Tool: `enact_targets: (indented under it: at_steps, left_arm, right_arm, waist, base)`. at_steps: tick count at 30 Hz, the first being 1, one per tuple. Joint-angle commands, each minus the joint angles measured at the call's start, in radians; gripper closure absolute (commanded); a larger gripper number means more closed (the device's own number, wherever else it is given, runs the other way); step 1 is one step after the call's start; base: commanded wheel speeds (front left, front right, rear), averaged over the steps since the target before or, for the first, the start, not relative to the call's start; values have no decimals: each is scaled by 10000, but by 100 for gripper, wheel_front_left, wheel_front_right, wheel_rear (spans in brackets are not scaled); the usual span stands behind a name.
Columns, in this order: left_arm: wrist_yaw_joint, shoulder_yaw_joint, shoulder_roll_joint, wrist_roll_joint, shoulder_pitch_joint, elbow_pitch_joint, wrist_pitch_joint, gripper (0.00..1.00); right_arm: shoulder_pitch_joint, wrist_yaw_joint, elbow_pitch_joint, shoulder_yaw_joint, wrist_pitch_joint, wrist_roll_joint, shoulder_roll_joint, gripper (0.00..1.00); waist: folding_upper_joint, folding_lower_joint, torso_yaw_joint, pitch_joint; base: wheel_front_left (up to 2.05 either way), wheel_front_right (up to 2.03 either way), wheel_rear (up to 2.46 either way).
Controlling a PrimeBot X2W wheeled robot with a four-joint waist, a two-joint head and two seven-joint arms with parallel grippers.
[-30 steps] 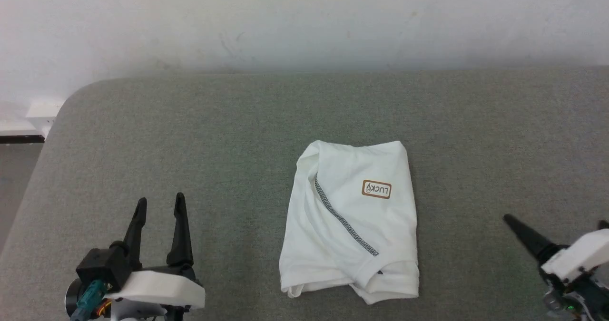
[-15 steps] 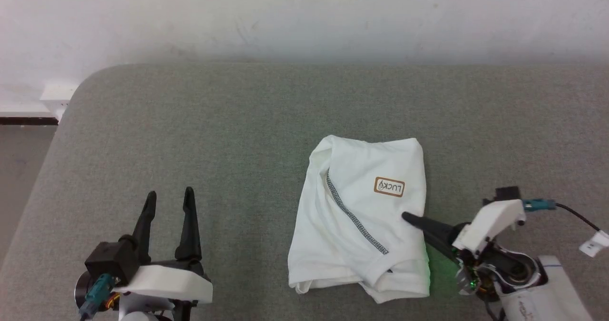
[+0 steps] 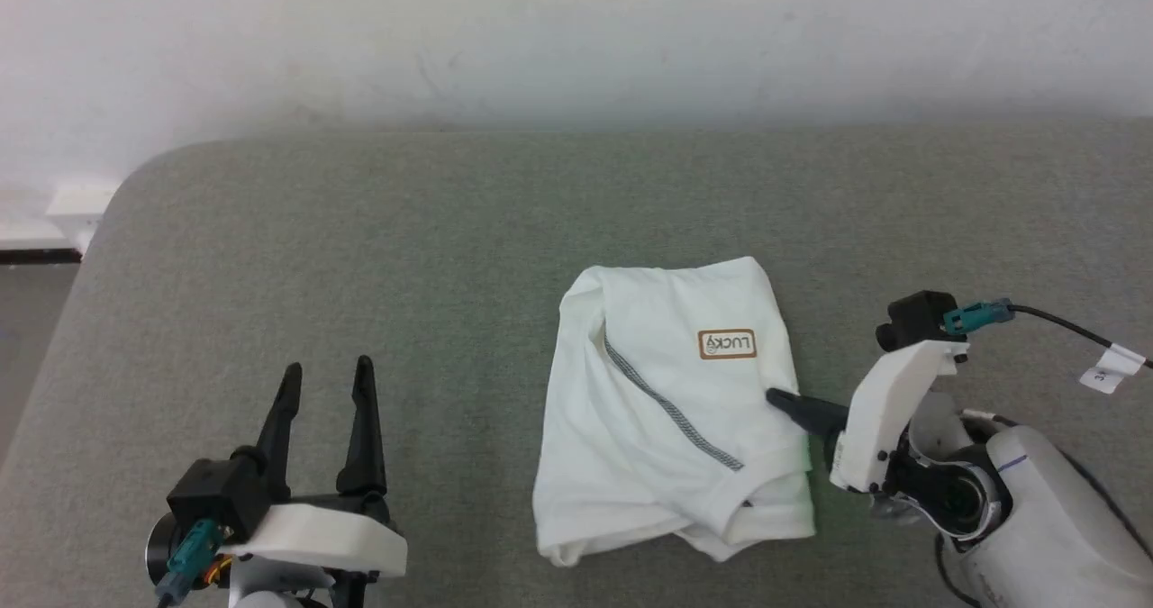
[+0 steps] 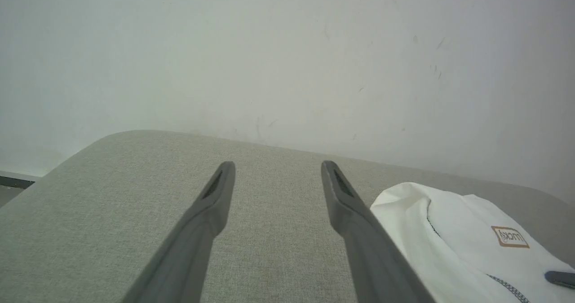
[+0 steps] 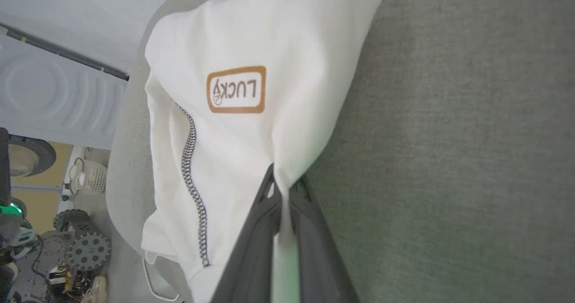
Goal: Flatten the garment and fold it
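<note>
Since one second ago the right gripper (image 3: 773, 397) has come in from the lower right corner of the head view to the right edge of the garment (image 3: 630, 464), a white, thin, soft top folded into a rough rectangle, and its two long dark fingers have clenched on that edge. In the right wrist view they pinch a small peak of the cloth (image 5: 287, 114) between them. On the near left, the left gripper (image 3: 327, 367) stands released, fingers apart and holding nothing, well apart from the garment with bare surface between. The garment lies on a grey-green woven padded surface (image 3: 360, 248), a little right of the middle; its near edge is bunched and uneven, its far edge is straighter. A line of grey zigzag stitching (image 3: 671, 410) runs diagonally across it, and a small rectangular label with a brown border (image 3: 727, 344) sits toward its far right corner. Much open surface remains to the left, to the right and beyond the garment. The far left corner of the surface is rounded, and its far edge meets a plain white wall (image 3: 576, 40).
</note>
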Motion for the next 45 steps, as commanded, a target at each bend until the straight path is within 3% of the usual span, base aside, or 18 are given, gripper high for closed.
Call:
enact_targets:
  at_steps: [1,6,14,25,35,36,38,45]
  left_arm:
    - [-72,24,-15,83,23,-10,-49,0]
    - [-106,-10,-57,131,126,-120,-49,0]
    - [-170,-25,-56,226,92,-601,-49,0]
    - [-424,-193,350,502,-1062,-1714,189,0]
    - [-661,-334,671,612,-2074,-1945,431,0]
    - [-676,-357,665,602,-2096,-1898,423,0]
    - [-678,-385,620,561,-2102,-1776,395,0]
    - [-591,-294,384,355,-1870,-1337,179,0]
  right_arm:
    - [-82,-6,-206,229,-184,-294,-269,100]
    - [-169,-6,-865,1354,-563,-1980,-1554,100]
    - [-282,-6,-1491,1322,-385,-3876,-2816,100]
    - [-869,-6,-677,-491,-915,-5384,-3416,100]
    - [-1710,-6,850,-2723,-2912,-6902,-3228,100]
    - [-1748,-6,1005,-2917,-3118,-6975,-3074,71]
    - [-1755,-6,1308,-3160,-3462,-7243,-2875,0]
    - [-1423,-6,1939,-4033,-4858,-7967,-2435,0]
  waist:
    - [1,-1,-246,-104]
    - [1,-1,-867,-132]
    - [1,-1,-2121,339]
    - [1,-1,-3504,2658]
    - [1,-1,-3612,3693]
    - [1,-1,-3590,3671]
    - [1,-1,-3517,3582]
    - [1,-1,-3127,2824]
  base:
    - [0,0,0]
    - [0,0,0]
    - [0,0,0]
    - [0,0,0]
    - [0,0,0]
    - [0,0,0]
    - [0,0,0]
    - [0,0,0]
